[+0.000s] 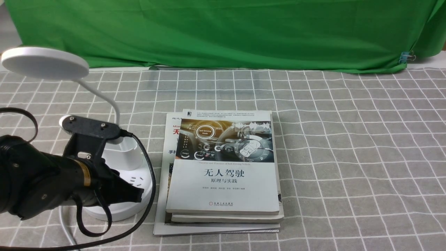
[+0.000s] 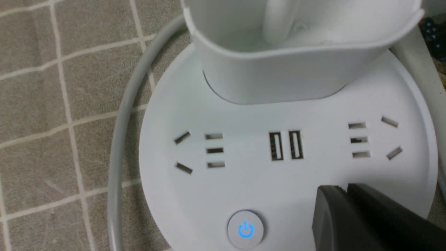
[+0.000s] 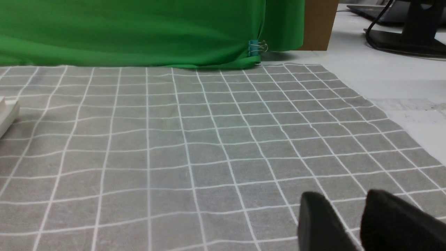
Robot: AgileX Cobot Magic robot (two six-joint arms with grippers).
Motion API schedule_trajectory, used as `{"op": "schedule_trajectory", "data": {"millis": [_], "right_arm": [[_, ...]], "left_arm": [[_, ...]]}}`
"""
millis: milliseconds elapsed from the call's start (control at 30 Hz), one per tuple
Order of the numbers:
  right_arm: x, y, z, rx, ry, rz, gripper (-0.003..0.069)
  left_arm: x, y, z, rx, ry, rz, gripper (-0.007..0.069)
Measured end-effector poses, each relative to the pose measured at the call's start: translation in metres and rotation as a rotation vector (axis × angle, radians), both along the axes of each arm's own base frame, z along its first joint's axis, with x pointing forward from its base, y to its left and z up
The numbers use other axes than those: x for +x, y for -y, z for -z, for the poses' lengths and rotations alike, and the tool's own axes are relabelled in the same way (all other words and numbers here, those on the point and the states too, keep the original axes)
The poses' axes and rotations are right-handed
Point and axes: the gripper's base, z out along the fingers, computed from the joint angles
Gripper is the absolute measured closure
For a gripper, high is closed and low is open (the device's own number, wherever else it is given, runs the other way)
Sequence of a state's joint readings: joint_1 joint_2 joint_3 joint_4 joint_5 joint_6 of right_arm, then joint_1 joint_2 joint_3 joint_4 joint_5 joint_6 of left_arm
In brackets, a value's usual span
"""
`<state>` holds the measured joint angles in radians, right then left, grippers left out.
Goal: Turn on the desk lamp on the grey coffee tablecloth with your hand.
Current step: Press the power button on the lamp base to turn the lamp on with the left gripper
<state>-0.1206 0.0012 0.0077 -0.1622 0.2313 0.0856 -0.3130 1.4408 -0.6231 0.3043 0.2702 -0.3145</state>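
Observation:
The white desk lamp stands at the left on the grey coffee tablecloth [image 1: 348, 157]. Its disc head [image 1: 45, 62] shows no glow. Its round base [image 1: 139, 184] carries sockets and a small cup [image 2: 289, 69]. In the left wrist view a round power button [image 2: 245, 230] glows blue on the base [image 2: 244, 181]. My left gripper [image 1: 137, 195], the hand with the gold band, is shut and empty. Its tips [image 2: 343, 190] sit over the base, beside the blue button. My right gripper [image 3: 343, 202] is open and empty above the cloth [image 3: 209, 139]; it is out of the front view.
A stack of books [image 1: 223, 167] lies just right of the lamp base. The lamp's grey cord [image 2: 118, 139] curves round the base. A green backdrop [image 1: 223, 31] with a binder clip [image 1: 406, 56] hangs behind. Bare white table [image 3: 400, 80] lies beyond the cloth's right edge.

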Motion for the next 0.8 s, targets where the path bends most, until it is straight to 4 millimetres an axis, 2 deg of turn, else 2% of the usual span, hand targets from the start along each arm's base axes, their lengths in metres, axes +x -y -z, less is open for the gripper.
{"op": "schedule_trajectory", "data": {"millis": [400, 633, 800], "right_arm": [[0.0, 0.0, 0.0, 0.0, 0.0, 0.0, 0.0414], [0.0, 0.0, 0.0, 0.0, 0.0, 0.0, 0.0414], [0.0, 0.0, 0.0, 0.0, 0.0, 0.0, 0.0414]], "left_arm": [[0.0, 0.0, 0.001, -0.001, -0.003, -0.001, 0.0606], [0.007, 0.005, 0.015, -0.042, -0.014, -0.026, 0.0606], [0.009, 0.005, 0.015, -0.049, -0.003, -0.023, 0.0606]]}}
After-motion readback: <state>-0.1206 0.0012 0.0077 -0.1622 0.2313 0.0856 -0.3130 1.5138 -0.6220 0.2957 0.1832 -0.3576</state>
